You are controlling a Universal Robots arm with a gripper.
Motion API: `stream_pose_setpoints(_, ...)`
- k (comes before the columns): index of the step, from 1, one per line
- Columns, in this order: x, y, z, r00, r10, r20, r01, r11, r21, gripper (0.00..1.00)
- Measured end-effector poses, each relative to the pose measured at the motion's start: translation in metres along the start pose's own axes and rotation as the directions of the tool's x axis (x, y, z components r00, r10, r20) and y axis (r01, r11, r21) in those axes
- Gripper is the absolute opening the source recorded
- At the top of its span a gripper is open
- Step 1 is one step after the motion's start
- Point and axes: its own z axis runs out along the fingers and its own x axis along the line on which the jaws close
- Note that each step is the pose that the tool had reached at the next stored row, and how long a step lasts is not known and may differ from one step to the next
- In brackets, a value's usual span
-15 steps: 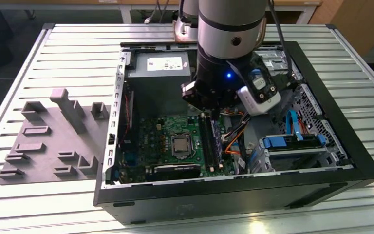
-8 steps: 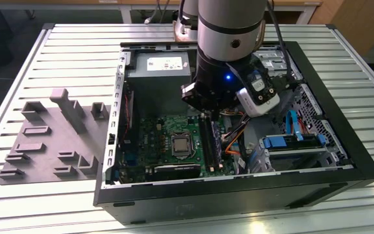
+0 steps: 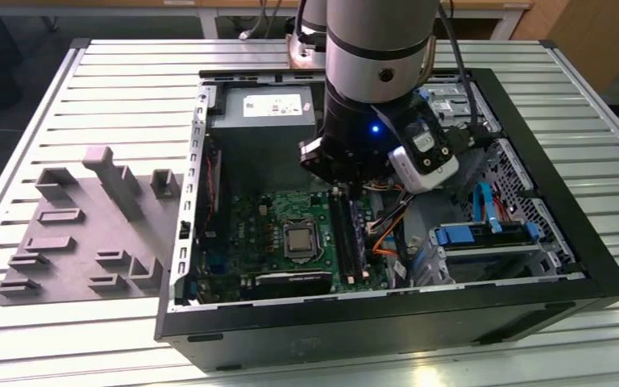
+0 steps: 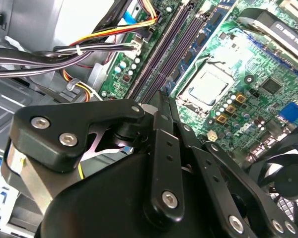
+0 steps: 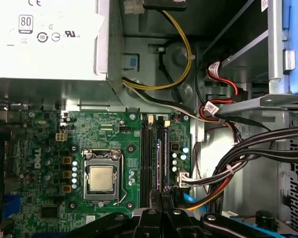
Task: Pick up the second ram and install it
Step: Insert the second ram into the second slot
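Observation:
My gripper [image 3: 337, 190] reaches down into the open computer case, over the long black memory slots of the green motherboard [image 3: 255, 222]. Its black fingers are shut against each other in both wrist views, at gripper [image 5: 161, 197] and gripper [image 4: 165, 98]. A thin dark ram [image 5: 165, 158] with a bluish sheen stands upright in one slot, aligned with the fingertips. I cannot tell whether the tips touch it. The neighbouring slots [image 5: 148, 158] lie just beside it. From outside, the ram [image 3: 344, 238] runs from under the gripper toward the case's front.
The processor socket [image 5: 100, 178] sits beside the slots, and the power supply [image 3: 261, 109] lies beyond them. Bundled cables [image 5: 228, 171] hang close on the other side. A blue drive cage [image 3: 482, 238] fills the case's corner. Grey holder blocks [image 3: 78, 234] stand on the slatted table.

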Motion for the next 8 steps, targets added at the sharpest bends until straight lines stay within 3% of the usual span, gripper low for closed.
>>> stream_pose_setpoints(8,0.0012,0.0016,0.0069,1.0000,0.003,0.0001,-0.003,1.0000,0.0002,0.11)
